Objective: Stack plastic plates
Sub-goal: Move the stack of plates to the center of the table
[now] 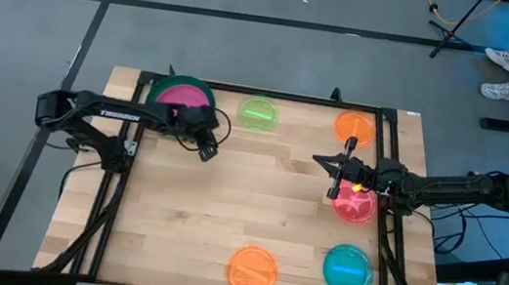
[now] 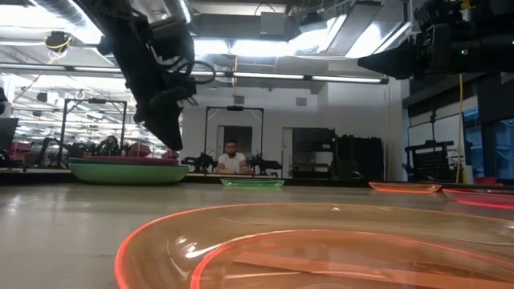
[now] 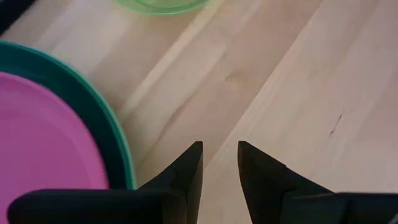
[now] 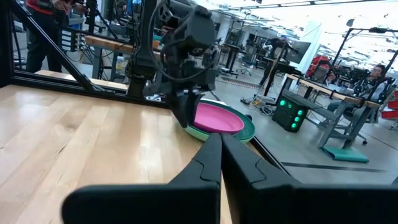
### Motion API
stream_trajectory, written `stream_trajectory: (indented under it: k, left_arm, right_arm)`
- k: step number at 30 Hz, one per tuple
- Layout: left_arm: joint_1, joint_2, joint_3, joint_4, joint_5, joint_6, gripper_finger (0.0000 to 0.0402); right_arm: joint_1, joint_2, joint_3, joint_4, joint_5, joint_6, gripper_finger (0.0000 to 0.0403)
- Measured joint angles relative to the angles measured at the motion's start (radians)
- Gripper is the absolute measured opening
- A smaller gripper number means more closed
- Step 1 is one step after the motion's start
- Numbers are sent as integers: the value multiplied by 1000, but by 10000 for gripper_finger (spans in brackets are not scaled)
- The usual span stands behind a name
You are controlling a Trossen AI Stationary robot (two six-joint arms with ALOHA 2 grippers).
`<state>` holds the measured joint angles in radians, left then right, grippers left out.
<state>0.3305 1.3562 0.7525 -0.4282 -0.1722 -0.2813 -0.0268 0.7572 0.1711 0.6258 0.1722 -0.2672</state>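
High view gives the plainest count. A started stack (image 1: 182,97) sits at about 11 o'clock on the worktop (image 1: 255,212), with a magenta plate (image 1: 180,93) on top of green ones; the low view shows a light green plate under it and the left wrist view a darker green rim, so at least three large plates seem nested there. How many lie beneath I cannot tell.

Five small plates lie single and well apart: a lime plate (image 1: 258,114) at 12 o'clock, an orange plate (image 1: 354,126) at 1 o'clock, a red-pink plate (image 1: 356,204) at 3 o'clock, a teal plate (image 1: 348,270) at 5 o'clock, and a second orange plate (image 1: 252,270) at 6 o'clock.

Left gripper (image 1: 206,151) hangs just beside the stack on its 4 o'clock side, over bare wood; its fingers (image 3: 189,168) stand slightly parted and hold nothing. Right gripper (image 1: 335,176) hovers at 3 o'clock, just beside the red-pink plate and between it and the 1 o'clock orange one; its fingers (image 4: 211,155) are clenched together with nothing between them.

My judgement: the large plates look gathered, while the small ones are all left to stack, so perhaps under half is done.
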Motion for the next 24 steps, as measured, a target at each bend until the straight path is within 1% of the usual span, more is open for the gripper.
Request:
stream_trajectory:
  k: [4, 12, 14, 20, 22, 24]
  left_arm:
    - [0, 35, 0, 0, -8, -3, 94]
    - [3, 44, 0, 19, -153, -5, 94]
    - [7, 44, 0, 29, -175, -6, 94]
    - [40, 62, 0, 29, -170, -24, 94]
    - [54, 74, 0, 43, -137, -24, 94]
    - [67, 95, 0, 90, -93, -25, 94]
  right_arm:
    - [0, 0, 0, 0, 0, 0, 5]
    - [0, 0, 0, 0, 0, 0, 5]
    - [0, 0, 0, 0, 0, 0, 5]
    - [0, 0, 0, 0, 0, 0, 5]
    - [0, 0, 0, 0, 0, 0, 5]
    - [0, 0, 0, 0, 0, 0, 5]
